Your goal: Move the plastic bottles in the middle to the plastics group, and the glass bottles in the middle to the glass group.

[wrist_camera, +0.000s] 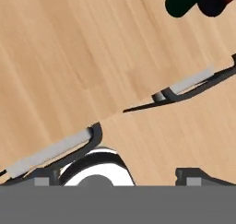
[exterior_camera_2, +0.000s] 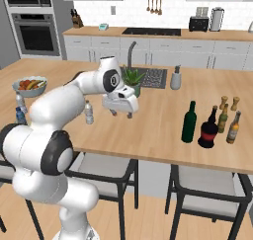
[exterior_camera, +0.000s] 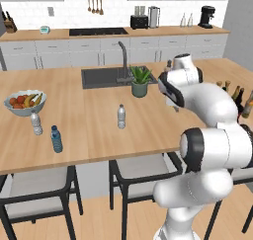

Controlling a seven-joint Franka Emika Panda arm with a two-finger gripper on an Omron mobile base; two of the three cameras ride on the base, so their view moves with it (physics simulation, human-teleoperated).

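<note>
Left base view: The clear water bottle stands upright alone in the middle of the wooden island counter, its long axis vertical, cap up. Far to its left, near the fruit bowl, wait the plastics group: a clear bottle and a blue bottle, both upright, likely its destination. The potted plant sits by the sink.

Right base view: The gripper hangs over the counter, just right of the water bottle, jaws spread wide and holding nothing, pointing down. To the right stand the green wine bottle and the squat red-labelled bottle, both upright, necks up, just beside the slim brown and olive bottles of the glass group, with two wooden shakers behind.

Hand view: The camera looks down on bare wood near the counter edge; the wine bottle and the red-labelled bottle show as dark shapes at the top. The fingertips are wide apart here.
</note>
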